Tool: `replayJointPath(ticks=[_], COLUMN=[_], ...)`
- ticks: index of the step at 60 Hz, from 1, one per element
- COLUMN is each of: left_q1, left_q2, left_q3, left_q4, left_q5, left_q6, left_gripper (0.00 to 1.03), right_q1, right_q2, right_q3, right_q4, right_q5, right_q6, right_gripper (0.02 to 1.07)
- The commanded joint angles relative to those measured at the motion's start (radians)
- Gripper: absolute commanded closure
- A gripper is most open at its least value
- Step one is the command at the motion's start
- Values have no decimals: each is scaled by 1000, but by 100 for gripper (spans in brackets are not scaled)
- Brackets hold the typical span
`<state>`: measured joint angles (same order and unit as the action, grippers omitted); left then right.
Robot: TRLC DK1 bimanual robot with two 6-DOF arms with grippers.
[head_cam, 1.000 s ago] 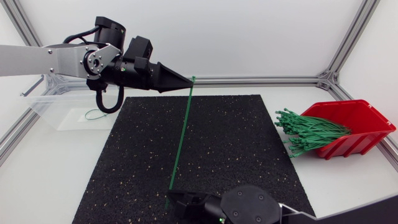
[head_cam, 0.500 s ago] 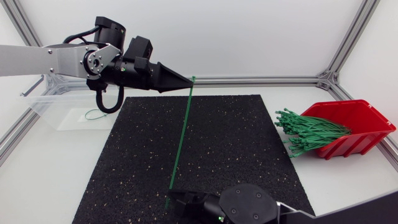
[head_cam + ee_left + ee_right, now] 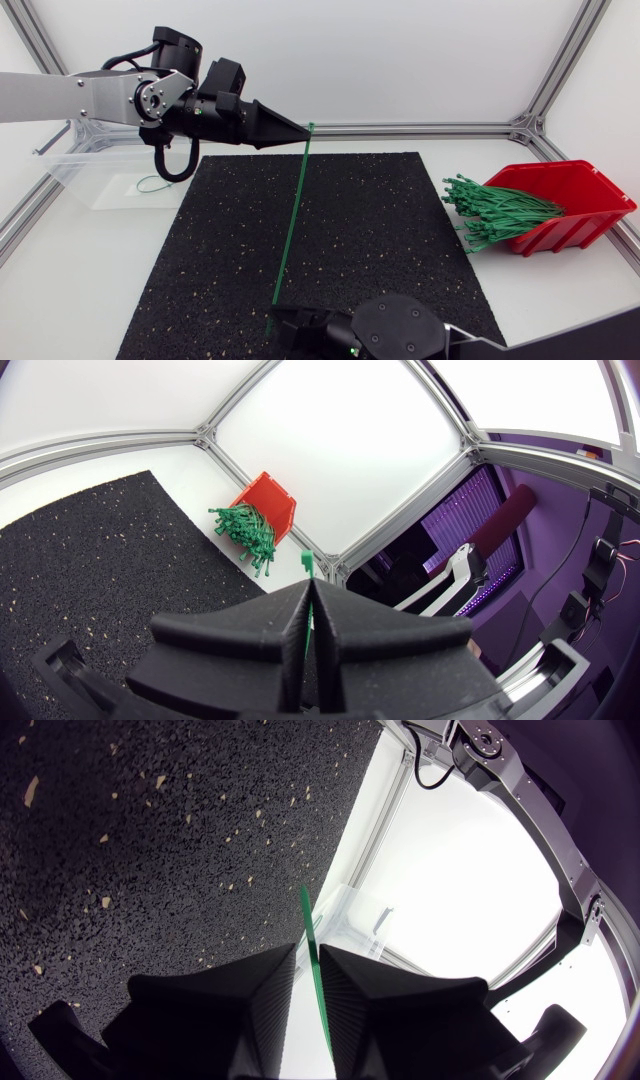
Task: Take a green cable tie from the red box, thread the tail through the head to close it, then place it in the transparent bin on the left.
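Right jaws, nearest, low over the mat (image 3: 400,230): clenched on the lower end of one green cable tie (image 3: 290,230). Tie: straight, rising to left jaws, clenched just below its upper tip. Red box (image 3: 575,190), right: tie bundle (image 3: 495,212) spilling out. Clear bin (image 3: 85,172), far left: one looped tie (image 3: 150,184).

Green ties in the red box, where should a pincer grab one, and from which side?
I'd take one near its free end, where the ties fan out past the red box's open front towards the mat. Come from above on the mat side: there the ends spread apart, while inside the box they lie bunched.
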<state>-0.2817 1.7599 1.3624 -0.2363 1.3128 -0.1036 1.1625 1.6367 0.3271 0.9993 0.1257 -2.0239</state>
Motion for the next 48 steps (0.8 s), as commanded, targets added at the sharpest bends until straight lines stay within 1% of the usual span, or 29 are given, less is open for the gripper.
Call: replayJointPath(ticks=[1, 10, 17, 21, 23, 38, 43, 48], left_q1=[4, 4, 4, 4, 4, -4, -2, -4], left_q2=[7, 6, 6, 7, 7, 7, 6, 6], left_q3=[10, 10, 9, 9, 9, 1, 1, 1], left_q4=[-8, -9, -9, -9, -9, -9, -9, -9], left_q5=[20, 20, 20, 20, 20, 20, 20, 20], left_q6=[21, 21, 21, 21, 21, 24, 24, 24], left_gripper=[100, 100, 100, 100, 100, 100, 100, 100], right_q1=[-11, -14, -17, -17, -17, -32, -40, -47], right_q2=[11, 9, 9, 9, 5, 9, 9, 9], right_q3=[3, 7, 10, 9, 4, 20, 23, 23], right_q4=[12, 10, 10, 12, 12, 10, 10, 10], right_q5=[-8, -9, -11, -18, -40, -49, -43, -41], right_q6=[-9, -9, -9, -9, -9, -13, -13, -13], right_gripper=[87, 88, 91, 95, 101, 100, 89, 87])
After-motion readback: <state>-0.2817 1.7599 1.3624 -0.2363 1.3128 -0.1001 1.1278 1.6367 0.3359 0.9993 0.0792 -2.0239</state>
